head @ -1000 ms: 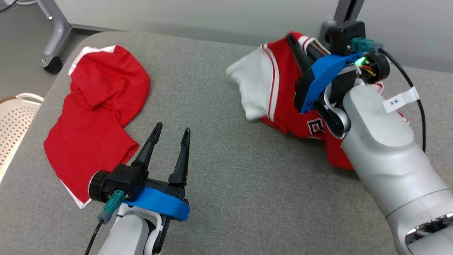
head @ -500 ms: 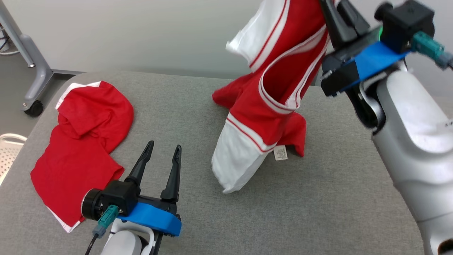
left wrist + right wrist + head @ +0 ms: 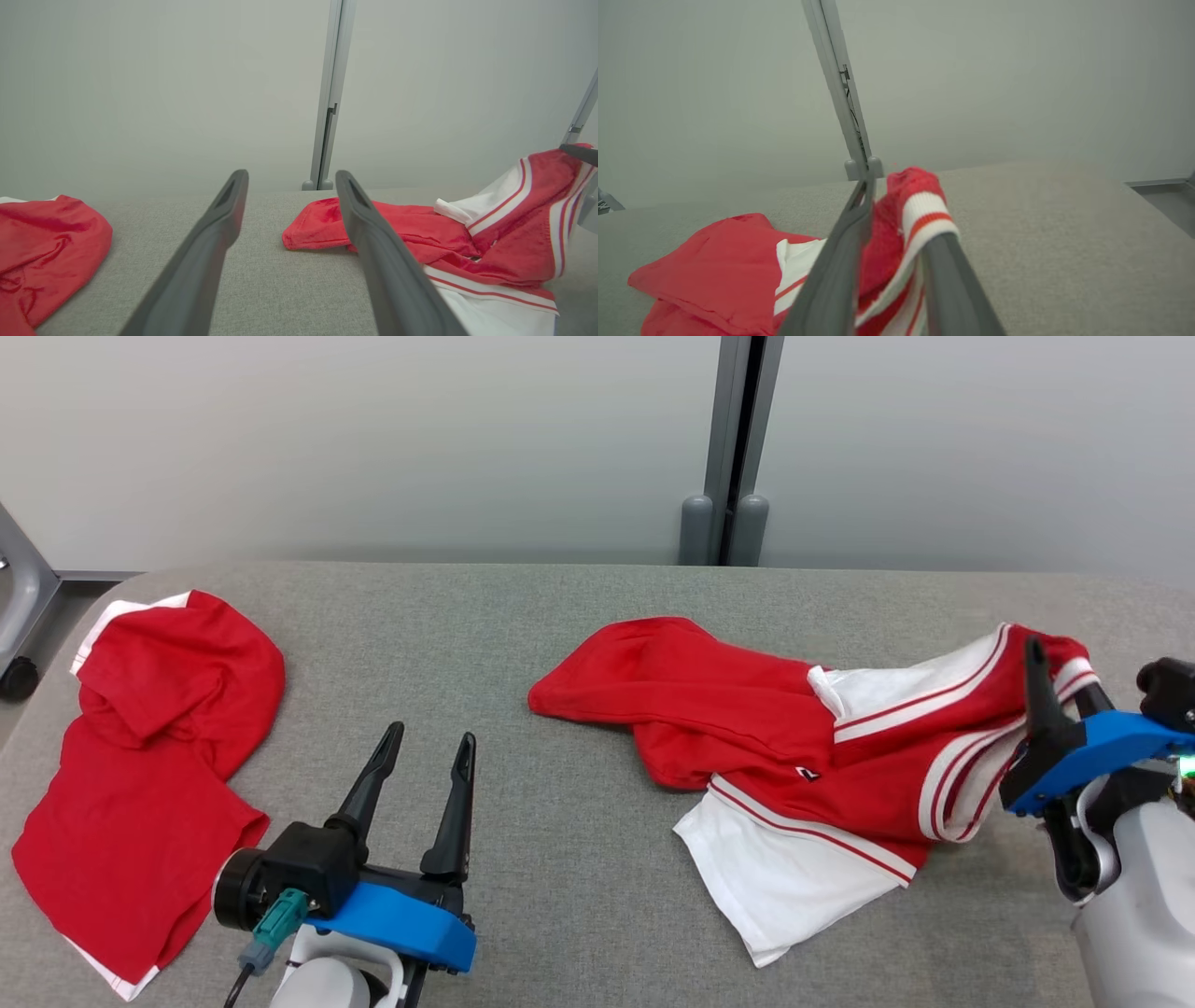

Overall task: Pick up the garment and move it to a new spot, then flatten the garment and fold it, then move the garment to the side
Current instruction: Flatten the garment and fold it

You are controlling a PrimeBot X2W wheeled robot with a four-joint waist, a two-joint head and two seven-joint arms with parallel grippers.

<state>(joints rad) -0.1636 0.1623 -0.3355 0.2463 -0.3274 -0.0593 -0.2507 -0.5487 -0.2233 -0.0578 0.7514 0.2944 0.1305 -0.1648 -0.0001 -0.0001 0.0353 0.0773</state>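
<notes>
Placement step: the garment (image 3: 794, 756) lies crumpled on the table (image 3: 579, 616) right of centre, striped edge clamped in the right gripper (image 3: 1055, 681), left gripper (image 3: 431, 739) spread and empty; the next move likely requires release, then flattening.

The left pincer (image 3: 290, 177) is seen wide open, and nothing is held between its two dark fingers (image 3: 205, 247). A grey table (image 3: 280, 289) is seen under it. A red and white shirt (image 3: 490, 252) is spread ahead and to the right of the pincer, and its far right end is lifted up. A plain red cloth (image 3: 42, 242) is laid to the left. A grey pole (image 3: 329, 116) is seen straight ahead.
</notes>
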